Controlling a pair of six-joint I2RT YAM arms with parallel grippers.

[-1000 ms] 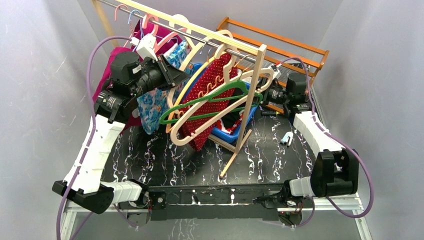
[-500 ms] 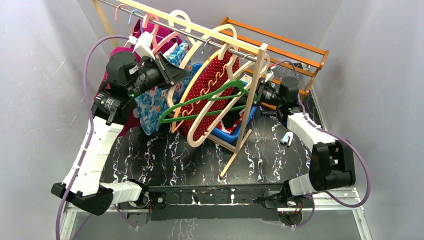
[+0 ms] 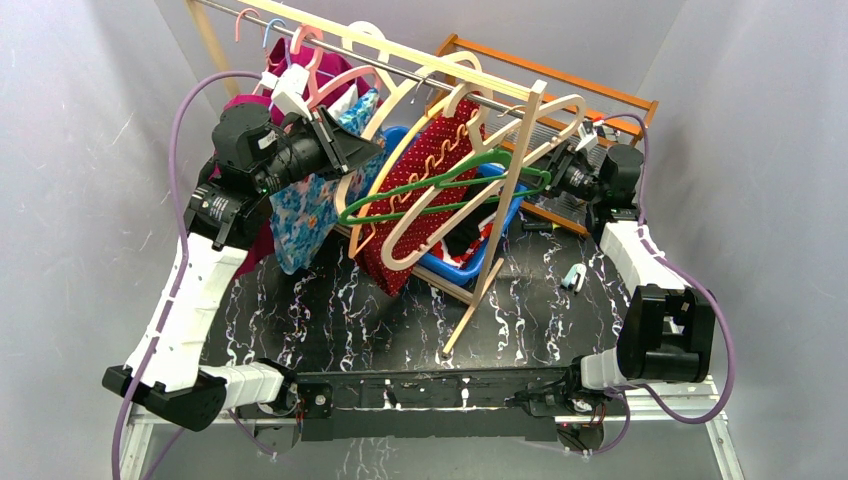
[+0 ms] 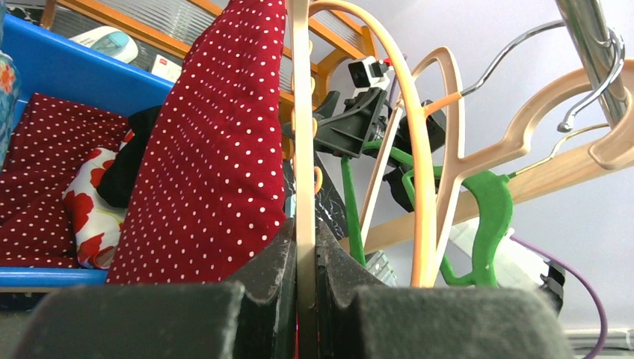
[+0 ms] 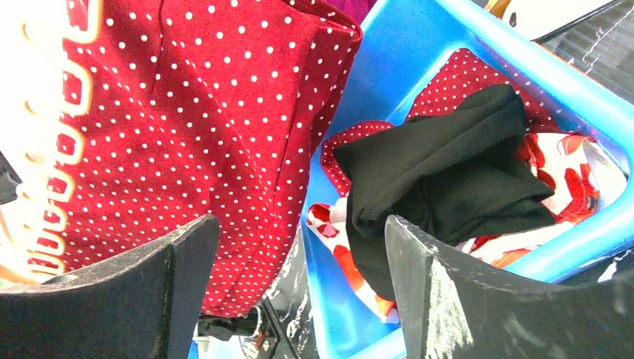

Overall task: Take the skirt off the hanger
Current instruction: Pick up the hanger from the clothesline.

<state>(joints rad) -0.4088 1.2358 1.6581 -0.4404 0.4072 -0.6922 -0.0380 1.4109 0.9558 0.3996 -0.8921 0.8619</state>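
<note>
Skirt (image 3: 432, 190), red with white dots, hangs on the wooden hanger (image 4: 303, 112). It is tilted, under the rail (image 3: 420, 62) and over the near edge of the blue bin (image 3: 503, 212), clear of the bench (image 3: 330, 320).

Left tool (image 4: 305, 247) is clamped on the hanger's thin wooden strip, just beside the fabric edge. Likely an anchor so the hanger doesn't swing or twist when the cloth is pulled.

Right tool (image 5: 299, 232) has jaws spread wide with nothing between them. It faces the skirt's lower half from the bin side and isn't touching it. Reads as lined up for a grab on the cloth.

Bin directly below makes sense as the drop spot. It already holds a black garment (image 5: 448, 172) and other dotted pieces.

Risk: a green hanger (image 3: 450, 185) crosses in front of the skirt and may snag on a pull. Can't tell whether the wooden hanger's hook is on the rail.

Step in hand, my read: hold is set, pull not yet begun.
</note>
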